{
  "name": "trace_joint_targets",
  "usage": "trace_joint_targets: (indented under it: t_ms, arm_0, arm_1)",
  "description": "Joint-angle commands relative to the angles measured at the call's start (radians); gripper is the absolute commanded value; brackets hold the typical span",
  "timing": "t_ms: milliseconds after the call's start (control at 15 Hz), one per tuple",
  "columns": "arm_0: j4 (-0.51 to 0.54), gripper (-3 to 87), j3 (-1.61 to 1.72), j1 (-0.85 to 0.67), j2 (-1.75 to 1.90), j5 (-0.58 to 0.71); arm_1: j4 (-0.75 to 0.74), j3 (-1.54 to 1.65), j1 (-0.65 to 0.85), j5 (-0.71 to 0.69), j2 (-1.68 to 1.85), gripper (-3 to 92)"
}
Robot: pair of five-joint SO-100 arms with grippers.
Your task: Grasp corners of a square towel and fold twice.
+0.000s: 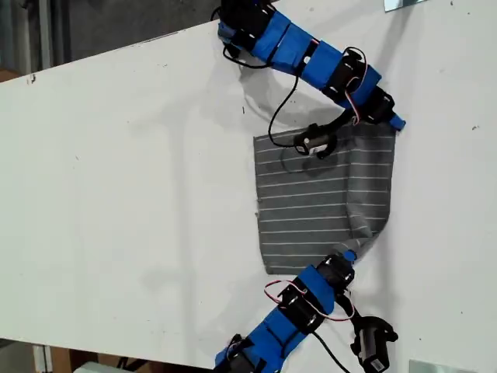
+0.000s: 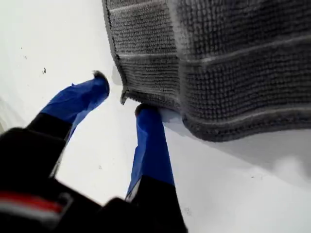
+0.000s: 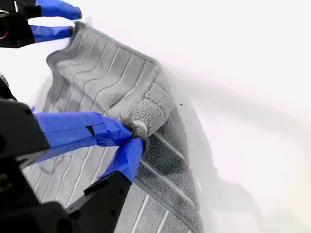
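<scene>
The dark grey striped towel (image 1: 311, 202) lies on the white table (image 1: 140, 194), right of centre in the exterior view, with a strip along that view's right side doubled over. My first gripper (image 1: 394, 122) is at the towel's far right corner (image 2: 123, 97) in the exterior view. It is open, one blue finger (image 2: 85, 97) on each side of the corner tip. My second gripper (image 3: 136, 135) is shut on a bunched, lifted corner (image 3: 148, 116) at the towel's near right in the exterior view (image 1: 359, 242). The first gripper (image 3: 73, 22) also shows far off in the second wrist view.
The first arm's black camera (image 1: 314, 141) and a black cable (image 1: 283, 109) hang over the towel's far edge. The second arm's camera (image 1: 373, 342) sticks out near the table's near edge. Metal plates (image 1: 404, 4) sit at the exterior view's top right and bottom right.
</scene>
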Motion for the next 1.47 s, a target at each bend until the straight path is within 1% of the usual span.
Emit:
trace_joint_targets:
  t_ms: [0,133,200,333,400,533,733,800,867,933,1133,1400]
  arm_0:
    - [-0.018,-0.1,-0.023,0.009,0.017,0.002]
    - [-0.018,-0.1,-0.023,0.009,0.017,0.002]
    - [-0.018,-0.1,-0.023,0.011,0.017,0.002]
    - [-0.018,-0.1,-0.021,0.011,0.017,0.000]
    - [-0.018,-0.1,-0.021,0.012,0.017,-0.002]
    - [-0.018,-0.1,-0.020,0.014,0.015,-0.002]
    - [-0.020,-0.1,-0.020,0.014,0.014,0.000]
    - [-0.023,-0.1,-0.020,0.012,0.012,0.002]
    - [-0.026,-0.1,-0.023,0.012,0.011,0.006]
    - [-0.026,-0.1,-0.023,0.012,0.011,0.006]
    - [-0.026,-0.1,-0.023,0.014,0.011,0.006]
    - [-0.032,-0.1,-0.026,0.012,0.012,0.009]
  arm_1:
    - [0.017,-0.020,0.067,-0.029,0.002,19.4]
    - [0.040,-0.017,0.091,-0.023,-0.006,16.0]
    - [0.043,-0.017,0.101,-0.020,-0.012,13.0]
    - [0.049,-0.017,0.118,-0.015,-0.028,3.1]
    - [0.049,-0.014,0.118,-0.015,-0.029,-0.1]
    - [0.083,-0.014,0.098,0.009,-0.021,-0.1]
    - [0.218,-0.014,0.058,0.078,0.055,-0.1]
    - [0.250,-0.017,0.051,0.080,0.097,4.8]
    - [0.299,-0.054,0.046,0.063,0.121,22.2]
    - [0.357,-0.106,0.038,0.046,0.133,25.3]
    - [0.460,-0.118,0.018,0.044,0.210,28.1]
    - [0.446,-0.063,0.035,-0.002,0.272,28.4]
